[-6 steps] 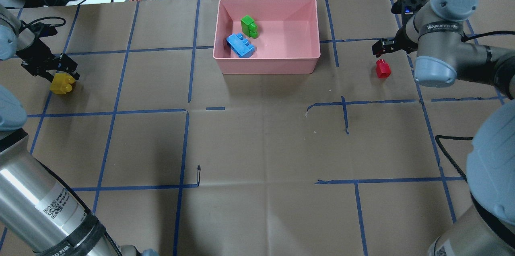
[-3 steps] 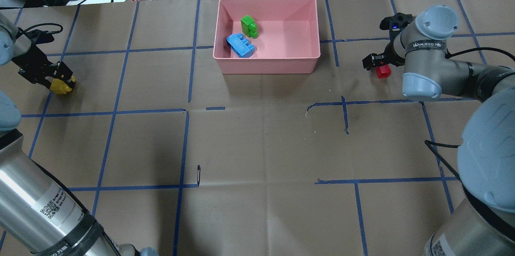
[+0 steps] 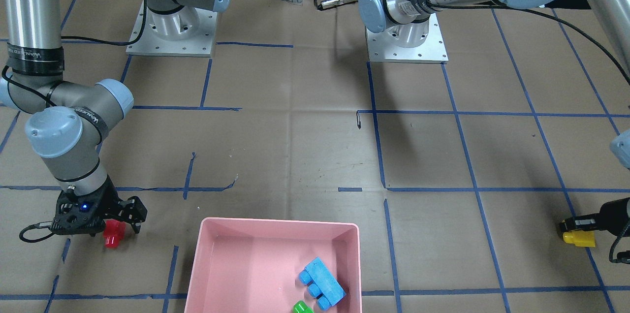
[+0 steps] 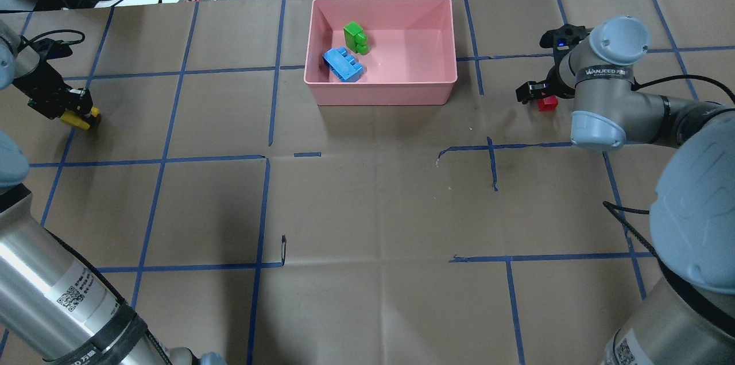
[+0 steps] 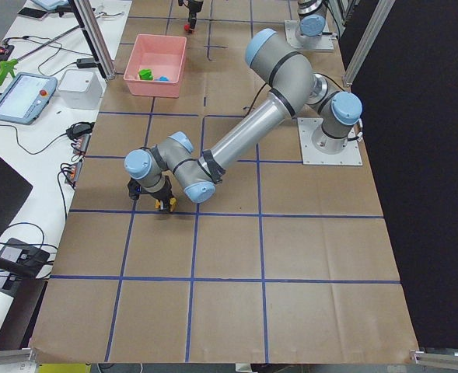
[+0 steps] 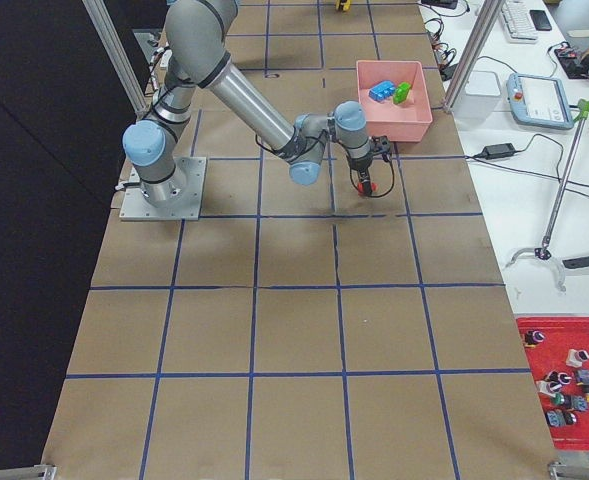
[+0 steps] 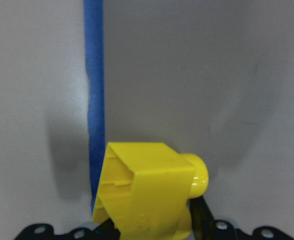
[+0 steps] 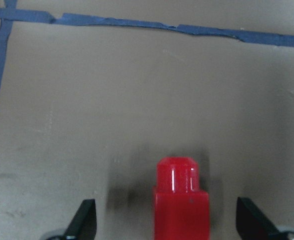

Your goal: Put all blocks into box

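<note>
my left claw (image 4: 79, 117) is pinching the yellow block (image 7: 149, 195) at table (image 4: 367, 193) level, beside a blue tape line (image 7: 93, 100), well out at 8 o'clock from the box (image 4: 380, 95). box sits at the table's 12 o'clock edge. blue block (image 4: 343, 65) is in its 7 o'clock corner, green block (image 4: 356, 37) just beside at blue's 1 o'clock. my right claw (image 4: 544, 98) is spread wide and low, straddling the red block (image 8: 180, 200), fingers (image 8: 84, 220) clear of it, 4 o'clock from the box.
</note>
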`<action>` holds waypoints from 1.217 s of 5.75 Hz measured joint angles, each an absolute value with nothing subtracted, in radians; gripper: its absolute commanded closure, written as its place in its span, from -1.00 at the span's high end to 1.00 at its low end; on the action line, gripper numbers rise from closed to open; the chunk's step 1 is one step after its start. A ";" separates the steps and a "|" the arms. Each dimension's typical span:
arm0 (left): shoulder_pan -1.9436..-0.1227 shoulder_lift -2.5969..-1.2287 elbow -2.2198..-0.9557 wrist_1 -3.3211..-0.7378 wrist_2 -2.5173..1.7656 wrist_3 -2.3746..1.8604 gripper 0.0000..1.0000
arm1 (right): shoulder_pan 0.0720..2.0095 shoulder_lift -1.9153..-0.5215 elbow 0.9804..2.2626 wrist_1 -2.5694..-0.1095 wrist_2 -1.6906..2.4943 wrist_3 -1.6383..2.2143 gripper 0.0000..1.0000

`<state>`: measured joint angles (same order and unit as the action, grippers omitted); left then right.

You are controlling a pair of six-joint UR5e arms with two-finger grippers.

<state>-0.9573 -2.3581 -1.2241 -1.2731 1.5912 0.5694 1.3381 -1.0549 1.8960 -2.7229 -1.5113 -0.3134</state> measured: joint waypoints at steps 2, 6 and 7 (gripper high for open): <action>-0.957 -2.354 -1.221 -1.272 1.592 0.561 -0.99 | 1.338 -1.057 1.911 -2.722 -1.523 -0.316 -0.27; -0.968 -2.288 -1.208 -1.280 1.602 0.530 -1.00 | 1.336 -1.081 1.916 -2.679 -1.525 -0.303 -0.94; -0.990 -2.240 -1.185 -1.308 1.621 0.521 -1.00 | 1.336 -1.109 1.912 -2.662 -1.525 -0.302 -0.94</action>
